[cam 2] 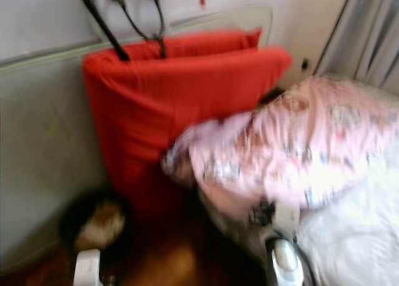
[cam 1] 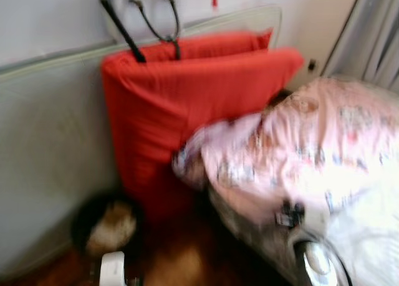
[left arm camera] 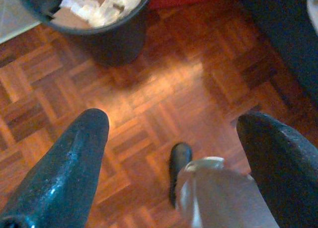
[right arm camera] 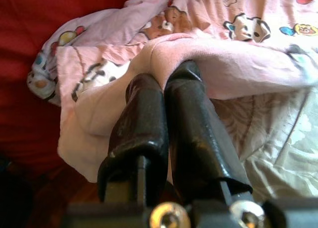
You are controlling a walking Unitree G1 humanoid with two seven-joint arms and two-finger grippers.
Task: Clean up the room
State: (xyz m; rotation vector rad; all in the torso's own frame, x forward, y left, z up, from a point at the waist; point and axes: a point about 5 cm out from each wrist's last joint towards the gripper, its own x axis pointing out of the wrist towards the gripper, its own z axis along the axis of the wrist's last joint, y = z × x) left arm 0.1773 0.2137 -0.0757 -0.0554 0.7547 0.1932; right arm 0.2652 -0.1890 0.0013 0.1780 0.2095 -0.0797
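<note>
Right wrist view shows the right gripper (right arm camera: 166, 81) with its two black fingers (right arm camera: 189, 118) pressed together, a fold of the pink printed blanket (right arm camera: 233, 49) pinched between their tips. The blanket carries cartoon animal prints and hangs from the pinch in a loose flap towards the floor. In the head views, which are blurred, its long axis runs from the near left, where its bunched end sits in front of the cushion, to the far right, where it spreads broadly over the bed (cam 1: 368, 236). The bed lies on the right of the scene under a pale patterned sheet.

Behind the blanket stands a large red cushion (cam 1: 181, 99), upright and leaning against a pale padded panel (cam 1: 50, 143) along the far wall. Black cables (cam 1: 149, 24) hang down from the wall onto the cushion's top edge. A grey curtain (cam 1: 374, 37) hangs at the far right.

Left wrist view shows the left gripper (left arm camera: 174, 148) with its fingers (left arm camera: 69, 163) spread wide apart, holding nothing, hanging over the wooden parquet floor (left arm camera: 164, 84). Just beyond it stands a round black bin (left arm camera: 114, 34) with crumpled paper and cardboard inside; in the head views the bin sits at the near left, at the foot of the cushion and beside the panel.
</note>
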